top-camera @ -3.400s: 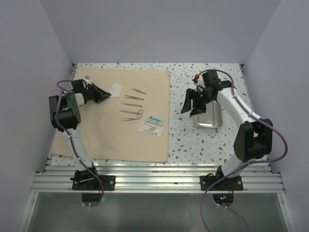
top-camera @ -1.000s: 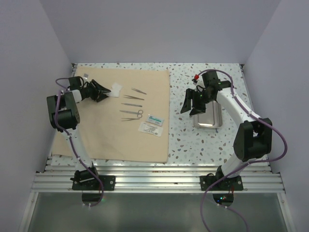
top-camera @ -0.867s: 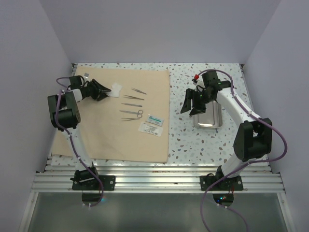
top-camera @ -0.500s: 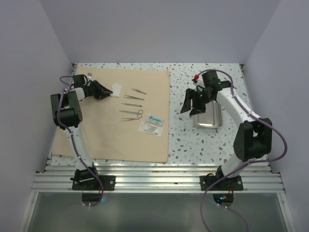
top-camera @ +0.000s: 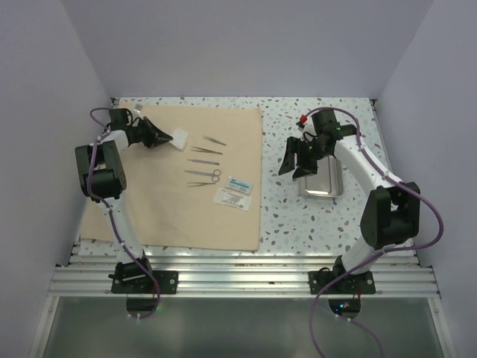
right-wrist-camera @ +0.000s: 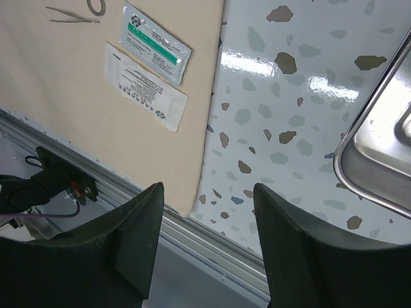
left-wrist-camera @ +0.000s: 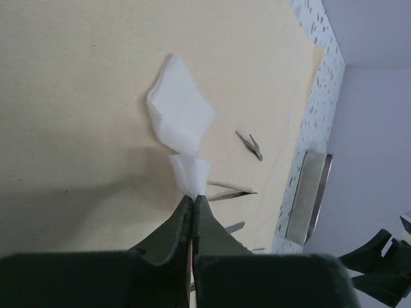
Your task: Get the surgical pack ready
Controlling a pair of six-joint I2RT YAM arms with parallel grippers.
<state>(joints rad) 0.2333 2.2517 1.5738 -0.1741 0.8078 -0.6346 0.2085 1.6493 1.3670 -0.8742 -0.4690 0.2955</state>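
Tan woven cloth (top-camera: 171,201): big square, flat on the left half of the speckled table (top-camera: 298,216), edges parallel to the table's. Shiny steel tray (top-camera: 328,183): rounded rectangle, long axis near-to-far, on bare table right of the cloth. Right gripper (right-wrist-camera: 209,192) hovers just left of it, fingers spread, holding nothing. Two flat printed packets (top-camera: 232,197) near the cloth's right edge. Thin steel instruments (top-camera: 203,174) in a column, long axes left-right. Soft white gauze pads (left-wrist-camera: 180,112) far-left on the cloth. Left gripper (left-wrist-camera: 192,200) fingers pressed together, pinching a gauze corner.

The tan cloth's (top-camera: 149,216) near part lies bare; gauze (top-camera: 179,137), instruments (top-camera: 203,161) and packets (top-camera: 235,190) crowd its far-right part; bare table (top-camera: 279,212) separates its right edge from the tray (top-camera: 328,185)
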